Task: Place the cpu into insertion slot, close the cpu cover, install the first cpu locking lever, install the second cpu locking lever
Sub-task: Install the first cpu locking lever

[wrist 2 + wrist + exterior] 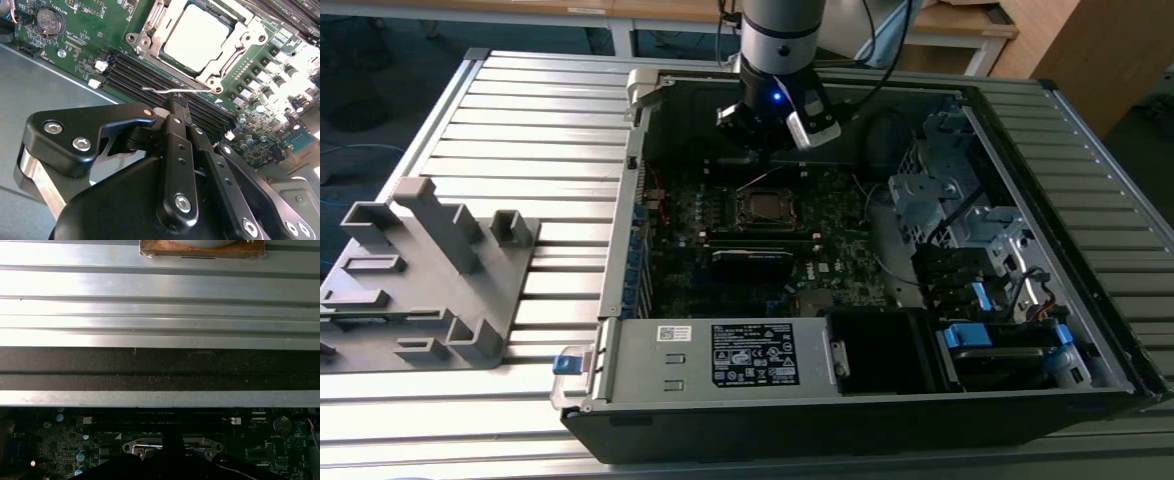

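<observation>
Lever step, cpu [197, 37] under closed cover [151, 37]: gripper [176, 104], jaws pressed together, tip at wire lever [155, 90]; probably needs a steady downward press.

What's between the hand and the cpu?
In the second wrist view, a thin wire lever and the cpu cover's near edge lie between the hand and the cpu.

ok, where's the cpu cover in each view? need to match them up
Exterior view: the cpu cover sits mid-motherboard, just under the gripper.
Second wrist view: cpu cover frames the pale cpu, a short way beyond the gripper.
First wrist view: a silver edge of the cpu cover lies right beside the gripper.
Shared landmark: the gripper, next to the cover in all three.
</observation>
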You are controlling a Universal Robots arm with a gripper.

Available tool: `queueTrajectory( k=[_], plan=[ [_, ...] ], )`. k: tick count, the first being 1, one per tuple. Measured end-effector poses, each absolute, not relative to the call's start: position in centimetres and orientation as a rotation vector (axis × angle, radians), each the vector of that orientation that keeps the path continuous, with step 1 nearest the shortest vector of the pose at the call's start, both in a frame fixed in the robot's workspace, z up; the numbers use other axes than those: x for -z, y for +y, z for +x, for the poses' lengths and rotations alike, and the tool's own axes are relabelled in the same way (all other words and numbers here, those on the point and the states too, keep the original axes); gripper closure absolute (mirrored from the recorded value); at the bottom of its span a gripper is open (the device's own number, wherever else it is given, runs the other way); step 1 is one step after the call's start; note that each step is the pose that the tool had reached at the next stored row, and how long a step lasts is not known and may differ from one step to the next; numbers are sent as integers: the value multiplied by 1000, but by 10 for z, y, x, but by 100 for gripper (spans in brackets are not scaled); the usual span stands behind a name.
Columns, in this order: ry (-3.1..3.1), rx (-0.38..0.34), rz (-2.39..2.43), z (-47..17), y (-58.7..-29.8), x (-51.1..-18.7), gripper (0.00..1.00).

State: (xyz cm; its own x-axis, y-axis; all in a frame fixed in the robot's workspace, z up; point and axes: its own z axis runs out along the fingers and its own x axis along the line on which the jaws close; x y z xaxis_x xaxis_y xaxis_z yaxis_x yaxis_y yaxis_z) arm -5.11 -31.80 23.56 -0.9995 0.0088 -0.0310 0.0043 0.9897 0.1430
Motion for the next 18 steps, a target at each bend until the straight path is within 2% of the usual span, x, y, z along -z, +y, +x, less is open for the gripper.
queueTrajectory(
  k=[18],
  plan=[
    [3102,-223,10,-44,-318,-235,89]
  ],
)
